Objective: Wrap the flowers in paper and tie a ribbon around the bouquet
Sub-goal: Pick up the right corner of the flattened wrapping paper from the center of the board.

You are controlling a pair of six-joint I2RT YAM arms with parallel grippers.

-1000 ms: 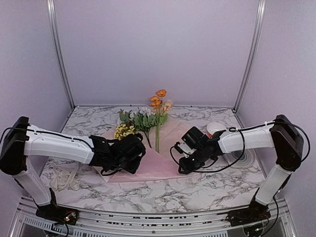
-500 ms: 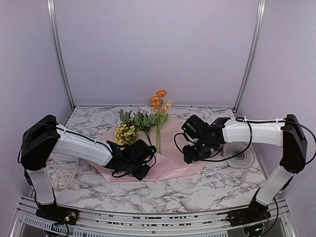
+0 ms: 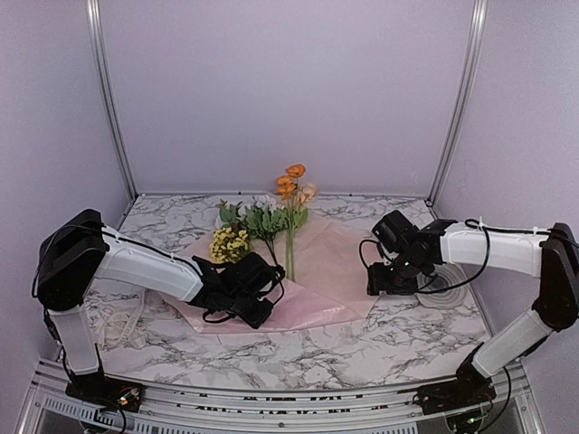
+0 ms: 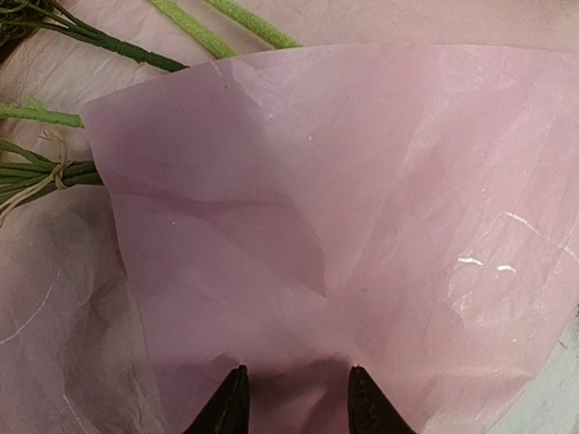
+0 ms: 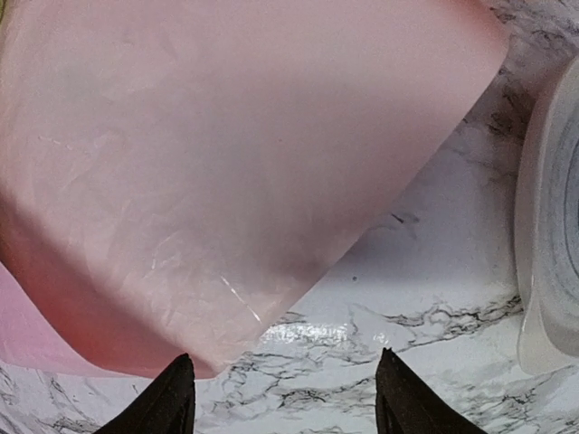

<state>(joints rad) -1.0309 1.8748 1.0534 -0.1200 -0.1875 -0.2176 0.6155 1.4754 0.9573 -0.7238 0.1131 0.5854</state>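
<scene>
Paper [image 3: 330, 262], pink and crinkled, is touched at its near left fold by the part-open left gripper [image 4: 297, 411], the flowers [image 3: 271, 217] lie on its far part, and over its right corner the right gripper [image 5: 280, 398] hangs with jaws spread above the marble table [image 5: 434, 298].

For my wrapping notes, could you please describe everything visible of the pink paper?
The pink paper is a thin, crinkly, translucent sheet lying on the marble table, with the flower stems resting on it. Its near-left part is folded over the stems at the left claw; a grip is unclear. The open right claw hovers by its right edge.
</scene>
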